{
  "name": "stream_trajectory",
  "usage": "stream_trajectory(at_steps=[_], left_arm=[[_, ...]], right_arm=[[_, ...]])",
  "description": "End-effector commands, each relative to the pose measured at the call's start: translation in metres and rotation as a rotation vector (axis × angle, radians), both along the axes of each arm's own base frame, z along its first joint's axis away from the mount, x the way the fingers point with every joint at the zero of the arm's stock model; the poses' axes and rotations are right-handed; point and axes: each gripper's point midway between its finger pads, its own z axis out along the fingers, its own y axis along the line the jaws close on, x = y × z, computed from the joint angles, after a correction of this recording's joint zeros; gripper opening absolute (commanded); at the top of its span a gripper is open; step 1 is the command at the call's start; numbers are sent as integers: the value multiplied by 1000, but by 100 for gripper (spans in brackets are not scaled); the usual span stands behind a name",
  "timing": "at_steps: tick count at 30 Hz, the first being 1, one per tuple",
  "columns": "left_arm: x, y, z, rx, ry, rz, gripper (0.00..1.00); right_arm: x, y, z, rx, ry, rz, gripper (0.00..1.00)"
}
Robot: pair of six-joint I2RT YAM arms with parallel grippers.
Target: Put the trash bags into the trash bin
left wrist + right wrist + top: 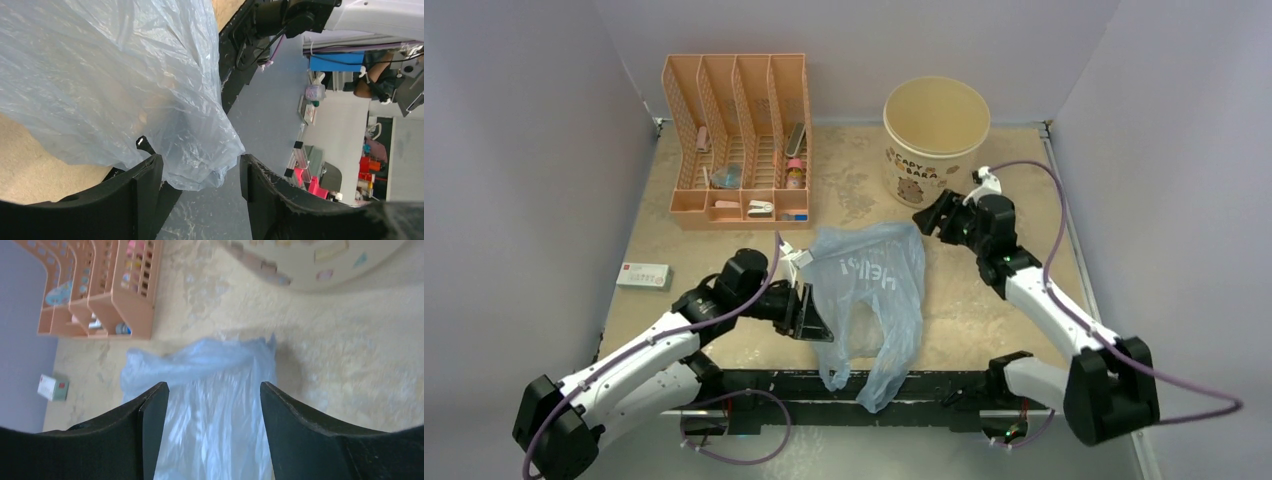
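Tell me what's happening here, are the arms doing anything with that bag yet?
Both arms are at the light-blue trash bag, which lies spread on the table with its lower end past the near edge. The left gripper is open, with the bag's edge below its fingers. The right gripper, also open, hovers above the bag's far end, beside the cream trash bin. Nothing shows inside the bin.

Trash bag (869, 290), lying below the left gripper (197, 172): translucent light blue, white lettering. Both grippers were black; the right gripper (210, 390) sat on a white arm with a purple cable. Trash bin (924, 165), just beyond the right gripper: cream, brown lettering, cartoon print. File organizer (736, 140), well beyond the left gripper: orange mesh. Table (964, 320): mottled tan.
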Motion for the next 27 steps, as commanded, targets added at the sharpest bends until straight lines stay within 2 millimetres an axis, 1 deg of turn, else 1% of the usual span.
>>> stream_trajectory(at_steps=[1,3,4,6,8,10,12,13,15,18,20,21,23,25,26,27], left_arm=[[0,-11,3,-3,-22,-3,59],[-2,-15,0,22,-25,-16,59],[-3,-16,-1,33,-29,-20,60],[-7,-21,-1,37,-36,-38,60],[-10,-24,-1,46,-41,-44,60],[-12,-27,1,49,-48,-45,61],[-14,-32,2,53,-60,-47,62],[-13,-33,0,67,-62,-41,62],[-11,-36,-4,107,-63,-32,62],[-9,-40,-14,183,-74,-10,62],[-4,-43,-20,214,-79,11,62],[-1,-44,-23,232,-84,21,60],[8,-45,-29,286,-106,61,54],[15,-42,-35,345,-108,92,53],[17,-44,-33,348,-115,98,57],[17,-48,-28,324,-125,90,62]], right_arm=[[-58,10,-36,37,166,98,69],[-78,18,-49,69,221,138,68],[-85,23,-55,72,240,151,67],[-95,32,-67,53,279,171,66],[-104,49,-77,29,311,223,66],[-104,57,-88,-21,339,215,63],[-99,59,-94,-56,333,174,58],[-98,58,-97,-73,333,158,54],[-94,57,-96,-94,330,144,37],[-96,63,-81,-50,282,174,8],[-99,66,-69,-13,244,192,2],[-100,67,-64,-4,225,201,0],[-102,66,-58,-1,205,211,0],[-105,67,-54,5,195,228,0],[-106,68,-53,8,197,237,0],[-108,69,-53,9,199,246,0]])
